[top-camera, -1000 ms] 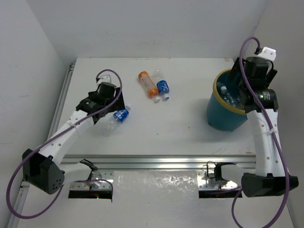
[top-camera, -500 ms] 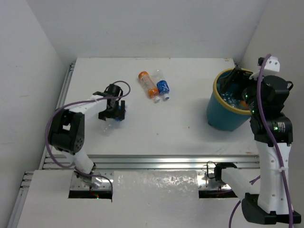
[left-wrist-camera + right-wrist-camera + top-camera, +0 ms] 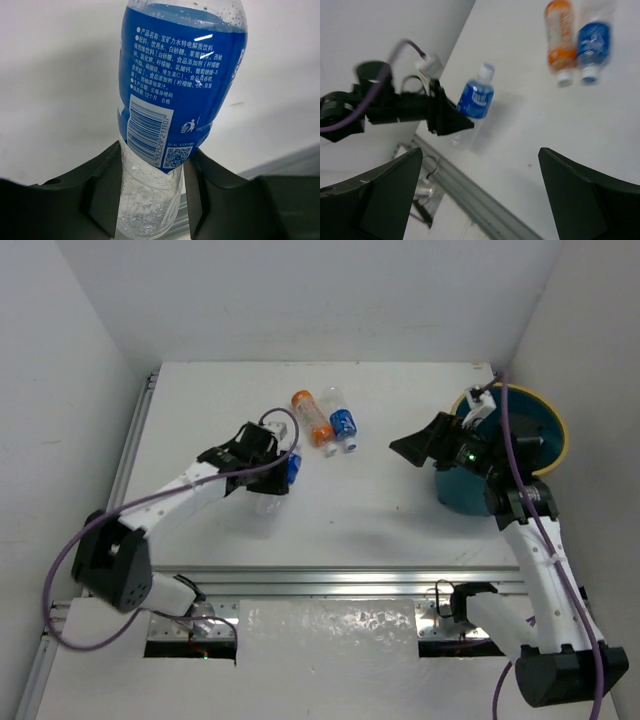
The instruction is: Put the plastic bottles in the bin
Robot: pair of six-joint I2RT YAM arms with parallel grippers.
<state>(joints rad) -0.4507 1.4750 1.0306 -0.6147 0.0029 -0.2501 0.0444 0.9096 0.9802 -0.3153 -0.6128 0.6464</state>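
My left gripper [image 3: 280, 466] is shut on a clear bottle with a blue label [image 3: 292, 466], holding its clear lower part just off the table. In the left wrist view that bottle [image 3: 180, 90] fills the gap between the dark fingers [image 3: 102, 192]. An orange bottle [image 3: 312, 420] and another blue-label bottle [image 3: 343, 423] lie side by side at the table's middle back. The teal bin [image 3: 462, 490] with its yellow rim [image 3: 556, 432] stands at the right, partly hidden by my right arm. My right gripper [image 3: 413, 448] hangs open and empty left of the bin, and its view shows the held bottle [image 3: 476, 100].
White walls close in the table on the left, back and right. A metal rail [image 3: 330, 578] runs along the near edge. The right wrist view shows the orange bottle [image 3: 559, 40] and the blue-label bottle [image 3: 594, 40] lying with caps toward the near side.
My left gripper has shut on the blue-label bottle and carried it to the right. My right arm has swung from over the bin out toward the table's middle, still open.
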